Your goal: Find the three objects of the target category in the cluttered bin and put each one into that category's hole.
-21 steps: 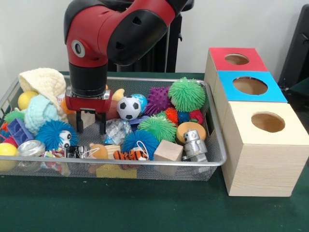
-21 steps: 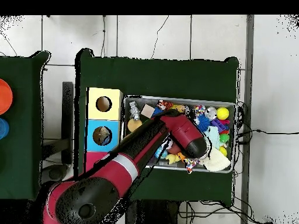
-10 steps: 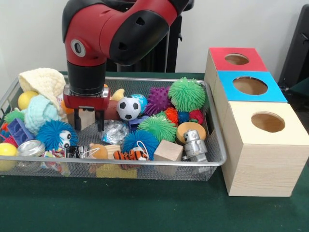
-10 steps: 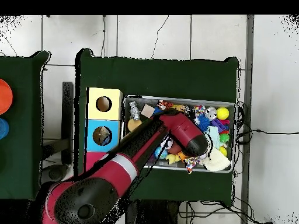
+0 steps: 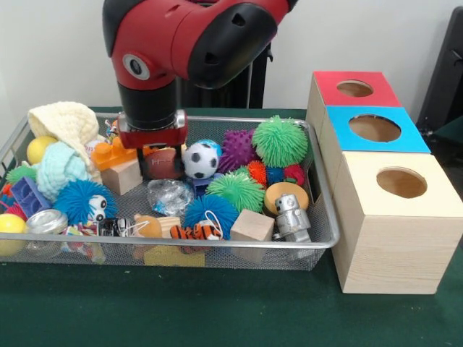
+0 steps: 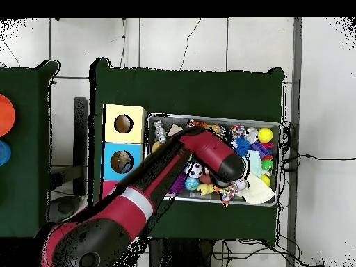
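Going left to right in the front view: a wire bin (image 5: 322, 242) is sitting on the green surface (image 5: 217, 311), crammed with toys. My end effector (image 5: 160, 160) is hanging low over its left-middle, beside a soccer ball (image 5: 200, 160); I cannot tell whether it is gripping anything. Right of the bin, three boxes (image 5: 394, 238) with round holes are waiting. No target looks delivered, so I am judging all three placements as remaining.
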You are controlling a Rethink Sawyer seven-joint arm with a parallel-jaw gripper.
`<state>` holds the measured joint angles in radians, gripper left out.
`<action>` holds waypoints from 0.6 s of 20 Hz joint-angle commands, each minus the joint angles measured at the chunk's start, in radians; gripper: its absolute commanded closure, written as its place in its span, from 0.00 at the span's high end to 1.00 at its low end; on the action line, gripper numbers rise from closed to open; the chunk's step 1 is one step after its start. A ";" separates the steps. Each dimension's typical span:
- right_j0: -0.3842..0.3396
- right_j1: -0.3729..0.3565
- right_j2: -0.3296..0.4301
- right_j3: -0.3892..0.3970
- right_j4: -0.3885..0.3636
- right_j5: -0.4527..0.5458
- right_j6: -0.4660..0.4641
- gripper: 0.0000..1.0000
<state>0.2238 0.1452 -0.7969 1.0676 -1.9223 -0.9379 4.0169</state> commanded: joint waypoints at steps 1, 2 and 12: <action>0.003 -0.021 0.131 -0.054 -0.005 -0.141 -0.027 1.00; 0.005 -0.036 0.135 -0.040 -0.002 -0.166 -0.033 1.00; -0.053 -0.024 0.195 -0.079 0.054 -0.075 -0.131 1.00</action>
<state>0.2235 0.0943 -0.7936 1.0676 -1.9209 -1.0073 4.0169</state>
